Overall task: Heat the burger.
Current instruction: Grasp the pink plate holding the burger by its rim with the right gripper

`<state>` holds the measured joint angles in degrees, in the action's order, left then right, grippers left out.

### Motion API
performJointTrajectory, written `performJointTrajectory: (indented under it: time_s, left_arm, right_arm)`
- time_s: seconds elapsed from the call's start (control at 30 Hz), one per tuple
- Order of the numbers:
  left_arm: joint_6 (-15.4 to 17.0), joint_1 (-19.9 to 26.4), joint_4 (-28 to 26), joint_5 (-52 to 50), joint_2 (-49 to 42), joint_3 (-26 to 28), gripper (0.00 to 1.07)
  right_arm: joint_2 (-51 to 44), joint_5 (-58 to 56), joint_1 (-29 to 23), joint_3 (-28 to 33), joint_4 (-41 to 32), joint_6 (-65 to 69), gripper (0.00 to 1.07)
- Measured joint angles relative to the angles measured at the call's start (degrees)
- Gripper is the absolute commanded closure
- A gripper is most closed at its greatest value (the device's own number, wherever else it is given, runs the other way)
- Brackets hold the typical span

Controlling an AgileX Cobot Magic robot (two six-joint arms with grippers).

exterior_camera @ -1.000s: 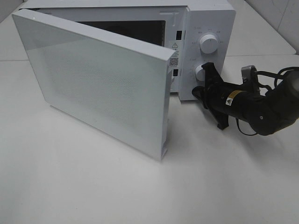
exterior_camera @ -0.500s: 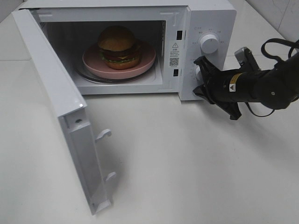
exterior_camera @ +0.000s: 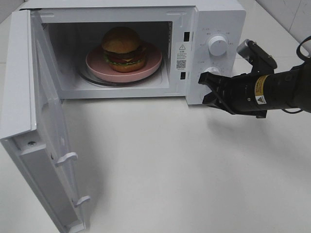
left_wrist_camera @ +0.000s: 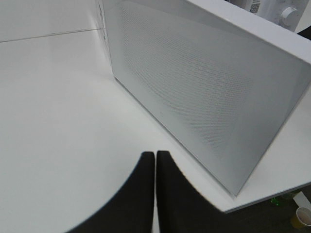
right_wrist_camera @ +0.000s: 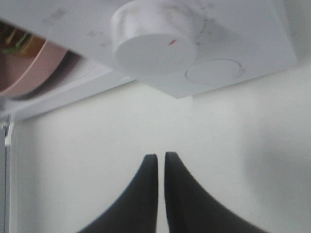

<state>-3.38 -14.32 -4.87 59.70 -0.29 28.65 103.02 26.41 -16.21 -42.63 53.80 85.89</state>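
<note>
Along the far edge of the table (exterior_camera: 194,170) stands a white microwave (exterior_camera: 228,24), its door (exterior_camera: 48,141) swung wide toward the left edge. Inside, on the glass turntable (exterior_camera: 97,80), a pink plate (exterior_camera: 153,60) carries the burger (exterior_camera: 122,48). The right tool (exterior_camera: 204,87), fingers pressed together and holding nothing, sits just in front of the lower knob (right_wrist_camera: 146,41) on the control panel. The left tool (left_wrist_camera: 155,156), likewise closed and empty, hangs over the table near the door's outer face.
</note>
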Motion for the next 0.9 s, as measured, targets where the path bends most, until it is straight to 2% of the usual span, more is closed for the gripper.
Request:
performJointTrajectory:
  time_s: [0.1, 0.17, 0.23, 0.27, 0.37, 0.43, 0.77, 0.9]
  left_arm:
    - [0.0, 0.0, 0.0, 0.0, 0.0, 0.0, 1.06]
    - [0.0, 0.0, 0.0, 0.0, 0.0, 0.0, 1.06]
    - [0.0, 0.0, 0.0, 0.0, 0.0, 0.0, 1.06]
    - [0.0, 0.0, 0.0, 0.0, 0.0, 0.0, 1.06]
    - [0.0, 0.0, 0.0, 0.0, 0.0, 0.0, 1.06]
    - [0.0, 0.0, 0.0, 0.0, 0.0, 0.0, 1.06]
    - [0.0, 0.0, 0.0, 0.0, 0.0, 0.0, 1.06]
    - [0.0, 0.0, -0.1, 0.0, 0.0, 0.0, 1.06]
  right_arm:
    - [-0.6, 0.6, 0.0, 0.0, 3.0, -0.6, 1.05]
    - [-2.8, 2.4, 0.0, 0.1, 14.3, -3.2, 1.05]
    - [-3.1, 2.5, 0.0, 0.1, 16.4, -4.1, 1.05]
    - [-3.7, 2.6, 0.0, 0.1, 21.7, -6.9, 1.04]
    - [-3.7, 2.6, 0.0, 0.1, 24.0, -8.5, 1.04]
    - [-3.8, 2.6, 0.0, 0.1, 30.3, -14.6, 1.03]
    - [-3.8, 2.2, 0.0, 0.1, 32.0, -29.2, 1.01]
    - [-3.8, -3.5, 0.0, 0.1, 32.1, -38.6, 1.00]
